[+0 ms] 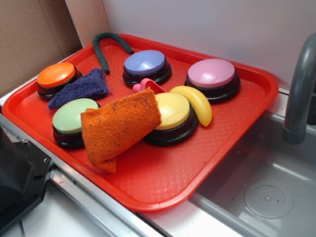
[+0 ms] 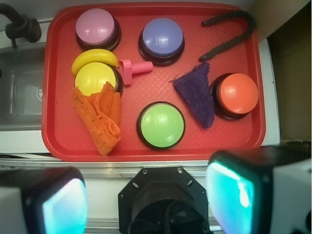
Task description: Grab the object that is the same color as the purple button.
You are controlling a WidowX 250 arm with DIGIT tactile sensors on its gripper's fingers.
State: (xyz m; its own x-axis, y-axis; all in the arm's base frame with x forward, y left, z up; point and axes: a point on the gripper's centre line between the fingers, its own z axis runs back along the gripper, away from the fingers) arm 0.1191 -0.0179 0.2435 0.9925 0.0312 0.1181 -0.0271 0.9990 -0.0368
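Observation:
The object, a small dark purple cloth rag [image 2: 196, 92] with frayed edges, lies flat on the red tray [image 2: 146, 153] between the orange button [image 2: 237, 93] and the green button [image 2: 161, 125]. In the exterior view the rag [image 1: 81, 88] is at the tray's left side. The purple button [image 2: 162, 38] stands at the tray's far middle, also visible in the exterior view [image 1: 145, 64]. My gripper [image 2: 146, 200] hangs high above the robot base, off the tray's near edge, open, with nothing between its teal-padded fingers [image 2: 229, 197]. The exterior view does not show it.
A larger orange cloth [image 1: 118, 126] drapes over the yellow button [image 1: 173, 111]. A banana [image 1: 195, 101], a pink bolt [image 2: 134, 68], a pink button [image 1: 212, 74] and a dark rope [image 1: 106, 47] share the tray. A sink [image 1: 266, 182] with a faucet [image 1: 301, 89] adjoins it.

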